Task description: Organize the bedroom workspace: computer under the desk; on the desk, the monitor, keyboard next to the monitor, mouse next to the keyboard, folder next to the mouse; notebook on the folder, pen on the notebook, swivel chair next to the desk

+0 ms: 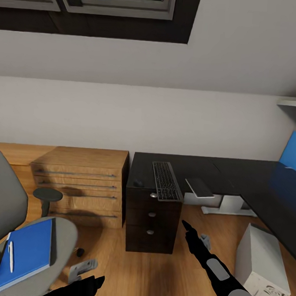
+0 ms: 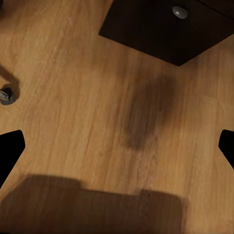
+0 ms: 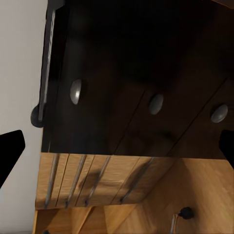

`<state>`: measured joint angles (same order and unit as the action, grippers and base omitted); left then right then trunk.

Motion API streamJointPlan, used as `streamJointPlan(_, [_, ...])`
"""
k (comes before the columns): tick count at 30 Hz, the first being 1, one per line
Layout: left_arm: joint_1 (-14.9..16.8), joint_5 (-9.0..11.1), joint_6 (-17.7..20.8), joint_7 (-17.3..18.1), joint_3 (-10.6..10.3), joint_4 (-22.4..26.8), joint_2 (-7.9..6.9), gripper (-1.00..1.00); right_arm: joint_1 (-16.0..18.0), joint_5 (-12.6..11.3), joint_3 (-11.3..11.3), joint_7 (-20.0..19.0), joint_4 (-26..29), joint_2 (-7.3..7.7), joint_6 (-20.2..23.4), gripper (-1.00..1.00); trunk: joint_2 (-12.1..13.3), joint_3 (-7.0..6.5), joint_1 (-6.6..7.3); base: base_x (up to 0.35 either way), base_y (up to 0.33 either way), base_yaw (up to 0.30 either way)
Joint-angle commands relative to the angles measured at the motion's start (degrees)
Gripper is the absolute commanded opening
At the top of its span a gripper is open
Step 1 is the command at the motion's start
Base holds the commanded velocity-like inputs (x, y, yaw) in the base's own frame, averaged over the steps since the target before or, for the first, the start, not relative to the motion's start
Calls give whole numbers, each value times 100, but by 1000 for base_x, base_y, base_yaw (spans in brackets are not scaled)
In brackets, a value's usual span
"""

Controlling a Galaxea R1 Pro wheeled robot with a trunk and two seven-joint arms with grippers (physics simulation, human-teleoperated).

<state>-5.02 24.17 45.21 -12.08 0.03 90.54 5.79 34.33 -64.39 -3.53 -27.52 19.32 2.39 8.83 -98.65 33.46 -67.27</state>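
Currently the robot faces the black tabletop (image 1: 234,171) along the far wall of the bedroom, with neither arm holding anything. Its left end effector (image 1: 95,282) hangs low at the near left and the right end effector (image 1: 194,234) reaches forward toward the drawer unit (image 1: 152,219). Both wrist views show the fingertips spread wide at the picture edges with nothing between them.

On the tabletop, the keyboard (image 1: 166,181) lies lengthwise, its near end at the edge above the drawers. A small dark thing left of it may be the mouse (image 1: 138,182). The notebook (image 1: 199,187) sits just right of the keyboard, overhanging the edge. The computer (image 1: 260,266) stands on the floor at the near right, beside the desk rather than under it.

At the near left, the chair (image 1: 67,235) carries the blue folder (image 1: 25,254), and the pen (image 1: 11,256) lies on the folder.

Judging by this, the folder transfer is likely in hand; the next move calls for turning left and lowering an arm to the seat.

The right wrist view shows the drawer knobs (image 3: 156,103) close up, and the wooden dresser (image 3: 97,180) beside them. The left wrist view looks down at bare floor (image 2: 73,97) and a drawer corner.
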Motion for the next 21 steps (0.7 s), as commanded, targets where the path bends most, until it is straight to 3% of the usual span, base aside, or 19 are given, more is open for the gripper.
streamJointPlan(1, [1,59,16,-47,-1,8,2,100,3,-38,-36,-21,-1,-4,59,100,-44,23,-22,0,0,0])
streamJointPlan(13, [1,59,-2,27,-75,-1,-7,100,3,-28,-17,-82,-11,-34,47,100,-84,41,-44,0,0,0])
streamJointPlan(17, [1,55,-3,29,-79,-1,-7,100,3,-4,19,-48,-2,-138,-4,100,-84,41,-44,0,0,0])
streamJointPlan(21, [1,58,-3,30,-85,-1,-7,100,3,8,40,21,6,-317,-321,100,-84,41,-44,79,0,0])
